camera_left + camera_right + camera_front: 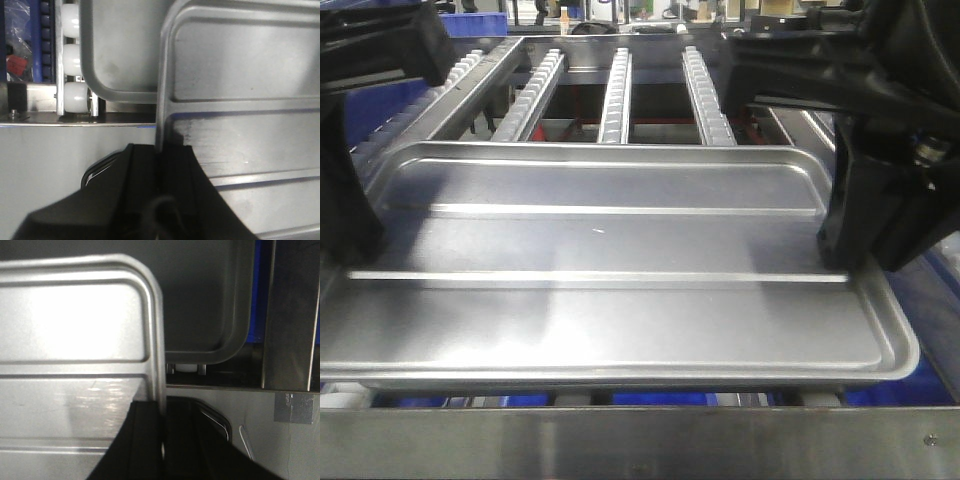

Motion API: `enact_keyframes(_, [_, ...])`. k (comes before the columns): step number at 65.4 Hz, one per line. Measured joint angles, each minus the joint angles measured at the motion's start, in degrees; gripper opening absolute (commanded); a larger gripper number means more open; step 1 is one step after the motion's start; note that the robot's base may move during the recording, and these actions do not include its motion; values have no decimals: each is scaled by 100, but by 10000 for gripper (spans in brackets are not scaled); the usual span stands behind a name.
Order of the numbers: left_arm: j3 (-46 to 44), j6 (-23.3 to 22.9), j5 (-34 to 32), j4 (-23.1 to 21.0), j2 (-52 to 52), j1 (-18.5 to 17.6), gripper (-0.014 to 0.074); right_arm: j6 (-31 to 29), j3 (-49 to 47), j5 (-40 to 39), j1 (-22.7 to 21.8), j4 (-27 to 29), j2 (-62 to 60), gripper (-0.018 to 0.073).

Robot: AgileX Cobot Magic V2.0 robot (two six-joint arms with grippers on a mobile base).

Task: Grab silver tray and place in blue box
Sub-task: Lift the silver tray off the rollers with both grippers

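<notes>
Squarely between the arms in the front view, the large shallow silver metal tray (620,240) lies with its long axis left to right. The left gripper (355,235) and right gripper (840,250) are at its short ends. A blue strip under its near rim seems to be the deep blue plastic box (650,398), mostly hidden. In the left wrist view, black jaws pinch the rim. The right wrist view shows the same clamp, with a second grey tray (220,315) beneath.

We seem to be on a factory or warehouse floor: steel roller tracks (616,95) run to the far side, white conveyor wheels (75,97) sit in metal framing, and blue plastic bins (475,22) stand far left.
</notes>
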Motion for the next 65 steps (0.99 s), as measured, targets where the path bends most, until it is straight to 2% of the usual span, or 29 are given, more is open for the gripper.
enact_keyframes(27, [0,-19,0,14,0,-9,-104,0,0,-19,0,-69,0,49])
enact_keyframes(47, [0,-259,11,86,150,-9,-104,0,0,-41,0,-85,0,49])
enact_keyframes(65, [0,-294,0,108,150,-11,-104,9,0,-45,0,-97,0,49])
